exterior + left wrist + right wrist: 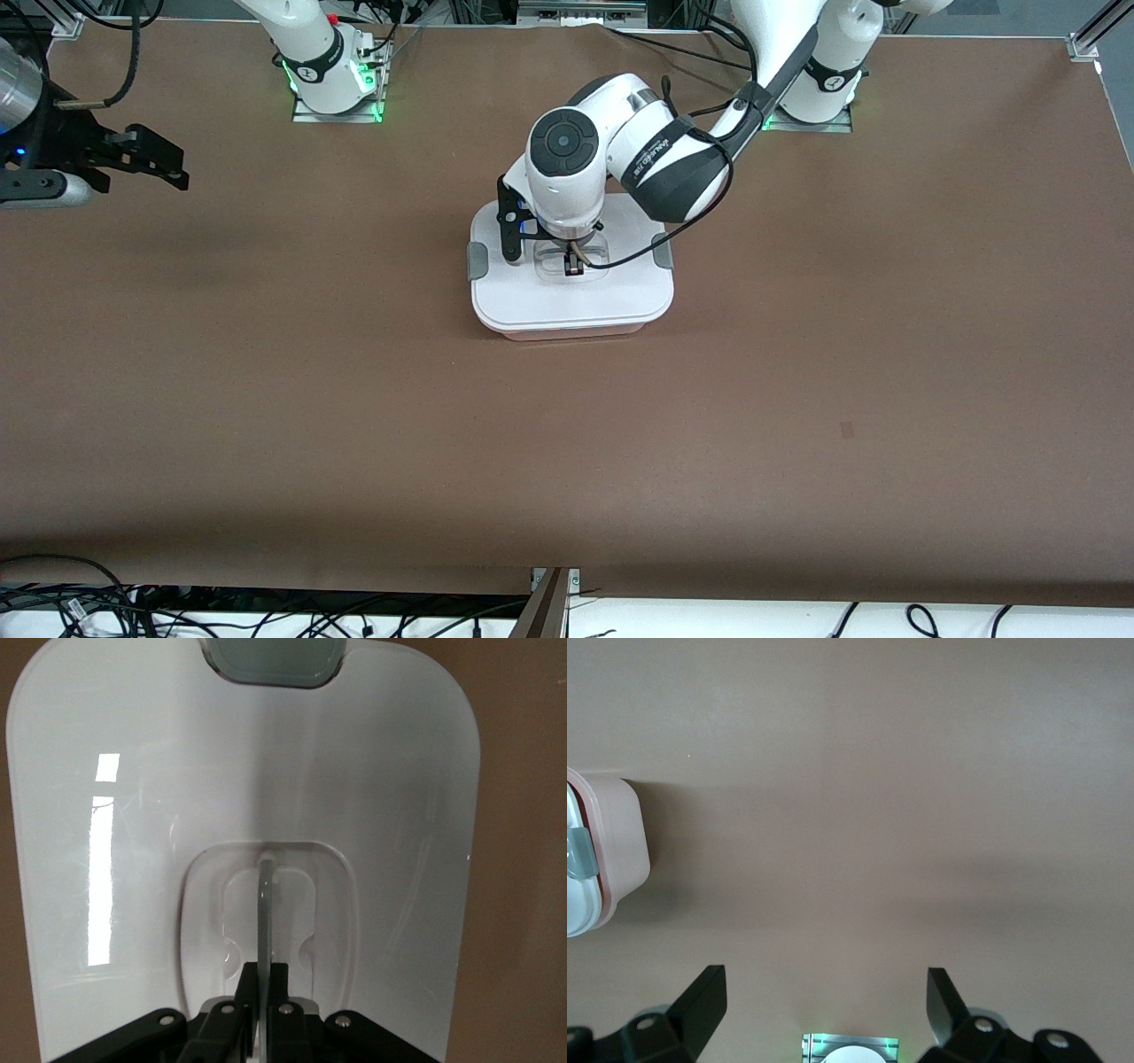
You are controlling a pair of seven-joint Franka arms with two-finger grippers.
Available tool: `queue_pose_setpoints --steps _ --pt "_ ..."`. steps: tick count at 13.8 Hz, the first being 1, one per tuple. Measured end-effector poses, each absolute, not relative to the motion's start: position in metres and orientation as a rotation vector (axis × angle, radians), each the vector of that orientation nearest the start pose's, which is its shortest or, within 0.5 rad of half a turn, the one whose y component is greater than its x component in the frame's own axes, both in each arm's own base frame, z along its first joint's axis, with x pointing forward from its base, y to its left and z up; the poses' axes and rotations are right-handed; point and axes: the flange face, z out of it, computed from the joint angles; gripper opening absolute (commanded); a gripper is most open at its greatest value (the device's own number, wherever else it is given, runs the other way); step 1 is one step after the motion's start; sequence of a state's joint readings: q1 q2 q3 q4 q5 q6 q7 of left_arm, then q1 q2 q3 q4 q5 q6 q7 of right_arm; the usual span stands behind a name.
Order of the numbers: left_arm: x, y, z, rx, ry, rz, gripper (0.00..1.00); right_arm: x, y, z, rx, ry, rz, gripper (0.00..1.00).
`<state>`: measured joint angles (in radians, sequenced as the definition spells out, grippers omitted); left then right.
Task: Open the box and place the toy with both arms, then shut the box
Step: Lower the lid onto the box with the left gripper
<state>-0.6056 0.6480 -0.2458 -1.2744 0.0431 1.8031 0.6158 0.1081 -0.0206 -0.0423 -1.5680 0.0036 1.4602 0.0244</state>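
You have the box (571,297) hanging just above the middle of the table (266,399), its white lid (567,301) in place on the pink tub and a grey side clip (477,260) at each end. Your left arm (673,159) reaches in from its base and bends down over the lid, with the left gripper (574,263) lowered into the recessed clear handle (571,261) at the lid's centre. In the left wrist view you see the fingers (248,988) of the left gripper (264,979) pinched tight on the thin upright bar of the handle (265,904), which stands in the middle of its rounded recess; the glossy lid (133,815) fills most of that view, with one grey clip (273,660) at its edge. Your right arm waits up in the air toward its own end of the table, the right gripper (173,168) over bare tabletop, well apart from the box. The right wrist view shows you the right gripper (824,992) with its two black fingers (704,1001) spread wide and nothing between them, and the pink end wall of the box (616,850) with a clip (580,855) at the edge of the view. No toy shows in any of your views.
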Motion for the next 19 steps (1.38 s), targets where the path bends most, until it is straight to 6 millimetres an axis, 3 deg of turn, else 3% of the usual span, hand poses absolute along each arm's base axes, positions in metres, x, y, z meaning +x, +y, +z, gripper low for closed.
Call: queue_pose_setpoints --steps 8,19 --pt "0.51 -0.509 0.36 -2.468 2.073 0.215 0.0 0.539 0.036 0.622 -3.138 -0.066 0.155 1.0" --pt "0.504 -0.515 0.357 -2.468 2.052 0.219 0.0 0.538 0.04 0.624 -3.138 -0.077 0.148 1.0"
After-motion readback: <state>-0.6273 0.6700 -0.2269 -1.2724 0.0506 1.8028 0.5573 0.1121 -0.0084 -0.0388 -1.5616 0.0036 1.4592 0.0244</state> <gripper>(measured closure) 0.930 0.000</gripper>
